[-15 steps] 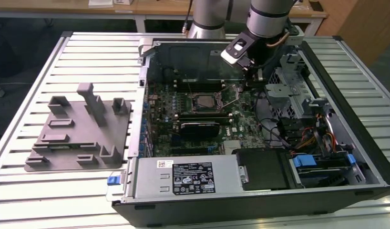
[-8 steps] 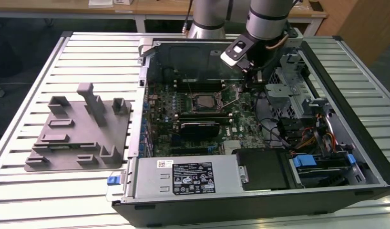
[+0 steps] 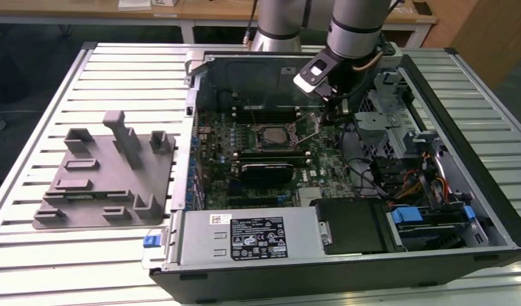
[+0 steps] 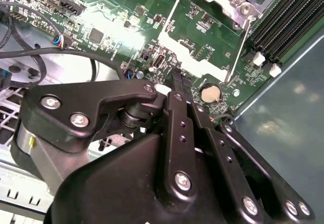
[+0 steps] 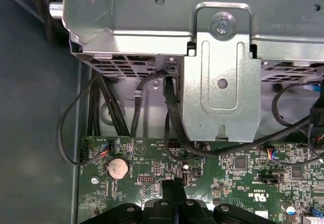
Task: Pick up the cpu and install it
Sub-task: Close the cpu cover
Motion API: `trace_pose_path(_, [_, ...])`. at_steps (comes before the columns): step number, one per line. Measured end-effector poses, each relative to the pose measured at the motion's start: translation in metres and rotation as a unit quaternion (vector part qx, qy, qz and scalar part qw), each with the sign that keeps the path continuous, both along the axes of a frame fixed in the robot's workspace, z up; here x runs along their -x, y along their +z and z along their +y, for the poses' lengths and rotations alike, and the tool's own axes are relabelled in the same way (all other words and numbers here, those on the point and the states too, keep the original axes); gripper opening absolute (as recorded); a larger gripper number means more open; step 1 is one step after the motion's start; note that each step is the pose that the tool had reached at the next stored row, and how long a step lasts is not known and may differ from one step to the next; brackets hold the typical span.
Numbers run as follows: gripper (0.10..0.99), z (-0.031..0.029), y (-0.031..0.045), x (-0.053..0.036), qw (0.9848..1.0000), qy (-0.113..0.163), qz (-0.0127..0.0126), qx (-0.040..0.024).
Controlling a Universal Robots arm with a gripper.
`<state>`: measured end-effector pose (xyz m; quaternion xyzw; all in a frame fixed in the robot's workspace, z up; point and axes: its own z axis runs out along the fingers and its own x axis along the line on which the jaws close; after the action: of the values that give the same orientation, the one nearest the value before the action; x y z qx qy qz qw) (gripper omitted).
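In the exterior view the cpu (image 3: 272, 134) is a small silvery square lying flat in the black-framed socket in the middle of the motherboard (image 3: 328, 167). The socket's metal load plate (image 4: 195, 52) stands swung open beside it. My gripper (image 3: 330, 116) hangs low inside the computer case, just to the exterior view's right of the socket. In both wrist views its two black fingers are pressed together with nothing between them. The fingertips (image 4: 178, 77) hover right over the board at the edge of the open load plate, close to a round coin cell (image 4: 210, 92).
A grey plastic tray (image 3: 107, 172) with upright blocks lies on the slatted table at the exterior view's left. A metal drive cage (image 5: 217, 72) and black cables (image 5: 172, 118) crowd the board's edge near the fingers. Memory slots (image 4: 288, 16) run beside the socket.
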<state>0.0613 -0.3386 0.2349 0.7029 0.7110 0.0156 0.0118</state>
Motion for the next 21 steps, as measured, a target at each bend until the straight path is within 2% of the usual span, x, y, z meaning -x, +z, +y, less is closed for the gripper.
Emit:
trace_pose_path(13, [0.106, 0.0012, -0.0016, 0.0036, 1.0, 0.0, 0.0, -0.0001])
trace_pose_path(21, [0.106, 0.0012, -0.0016, 0.0115, 1.0, 0.0, 0.0, -0.0001])
